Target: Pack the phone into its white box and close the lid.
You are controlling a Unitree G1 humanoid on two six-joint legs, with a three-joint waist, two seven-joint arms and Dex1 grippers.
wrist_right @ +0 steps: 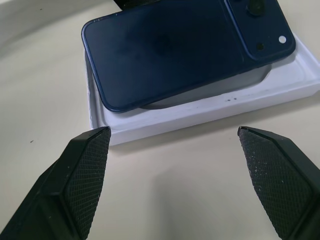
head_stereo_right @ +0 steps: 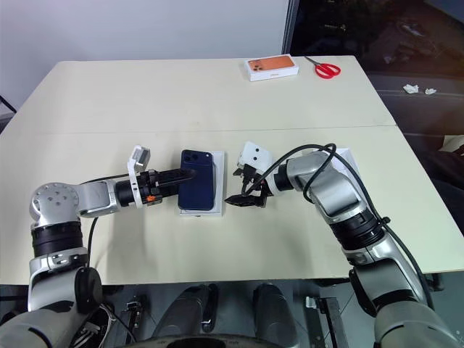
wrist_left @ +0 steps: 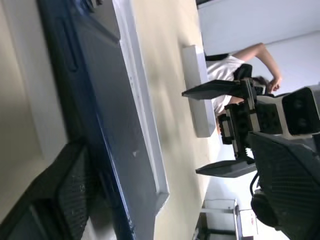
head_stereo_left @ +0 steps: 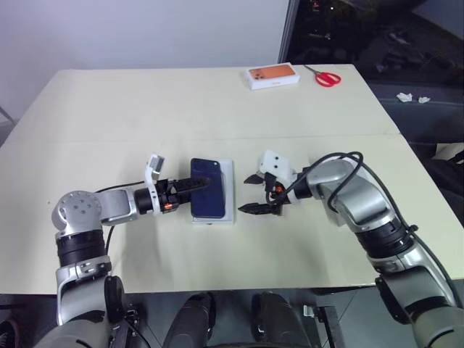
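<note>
Phone (head_stereo_left: 208,188) is lying askew across the white box (head_stereo_left: 229,190) near the table's (head_stereo_left: 145,101) middle, back up, overhanging the box's left wall. Your left gripper (head_stereo_left: 194,185) is reaching in level from the left, fingers spread at the phone's left edge. Your right gripper (head_stereo_left: 255,194) is angling down from the right, jaws standing wide apart just beside the box, touching nothing.

Your head stereo pair looks forward-down over the tabletop (head_stereo_left: 217,101). Both wrist cams sit close, facing each other across the phone (wrist_right: 175,47) in the white box (wrist_right: 210,107).
</note>
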